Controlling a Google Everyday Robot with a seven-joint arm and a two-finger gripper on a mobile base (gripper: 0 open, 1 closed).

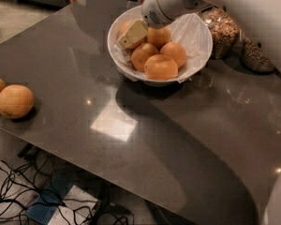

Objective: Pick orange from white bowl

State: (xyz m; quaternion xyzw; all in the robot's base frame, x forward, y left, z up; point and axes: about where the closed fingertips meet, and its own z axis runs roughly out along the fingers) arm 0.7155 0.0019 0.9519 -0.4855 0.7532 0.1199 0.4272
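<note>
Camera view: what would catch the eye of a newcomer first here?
The white bowl at the back of the dark table, heaped with bright oranges, draws the eye first. The gripper of the white arm is down in its left side, among the fruit. Two paler fruits lie alone at the table's left edge.

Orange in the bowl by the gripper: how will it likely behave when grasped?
The orange looks round and smooth, so it may slip or roll from the gripper hovering at it. It is packed against other oranges on crumpled paper in the bowl, so neighbours may shift. Its plump shape suggests firm, fairly heavy fruit.
</note>
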